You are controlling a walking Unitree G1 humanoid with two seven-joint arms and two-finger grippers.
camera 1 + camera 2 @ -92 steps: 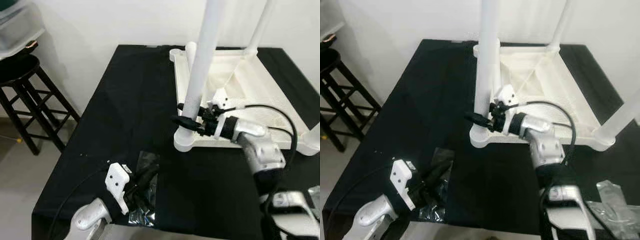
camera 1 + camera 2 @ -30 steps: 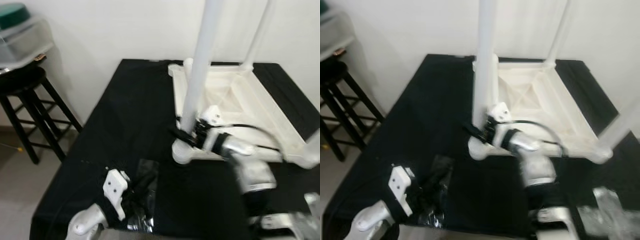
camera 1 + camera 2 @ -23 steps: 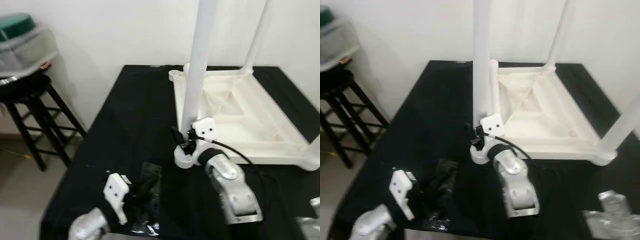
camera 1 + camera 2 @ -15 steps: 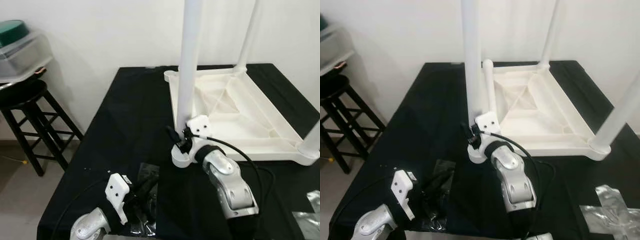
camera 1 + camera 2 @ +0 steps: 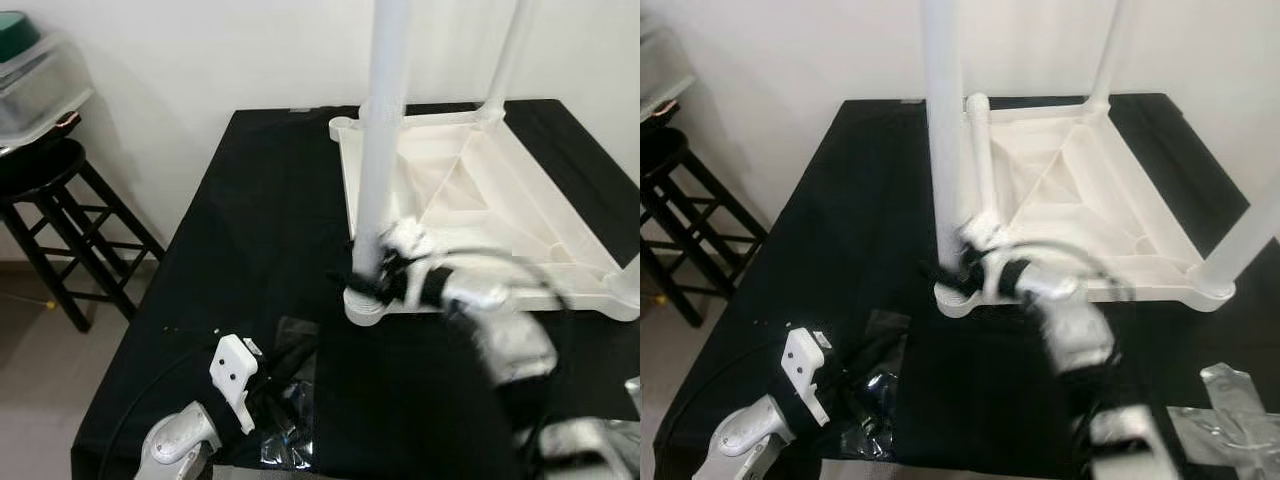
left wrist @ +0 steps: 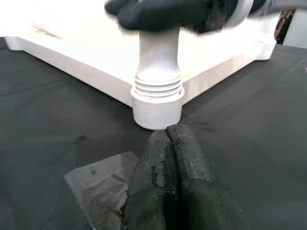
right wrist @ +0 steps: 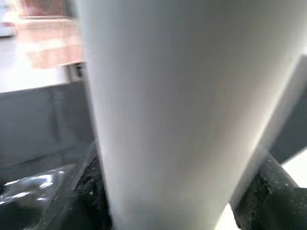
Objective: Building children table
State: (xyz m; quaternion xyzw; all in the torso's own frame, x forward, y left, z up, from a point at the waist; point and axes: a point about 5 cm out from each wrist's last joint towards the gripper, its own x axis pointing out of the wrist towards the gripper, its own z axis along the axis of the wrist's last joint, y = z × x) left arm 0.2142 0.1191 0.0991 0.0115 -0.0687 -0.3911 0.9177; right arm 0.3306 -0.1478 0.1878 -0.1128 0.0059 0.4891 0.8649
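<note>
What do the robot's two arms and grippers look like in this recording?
Both arms are silver metal with rounded shells. The left gripper has two thick black, rough-textured fingers, a white angular bracket with small holes and a thin black cable behind it. The right gripper has black fingers, a white bracket and a looping black cable.

A plain white wall (image 5: 200,60) stands behind. A dark wooden stool (image 5: 55,215) stands on pale floor (image 5: 50,380), bearing what looks like a clear lidded container (image 5: 35,70).
</note>
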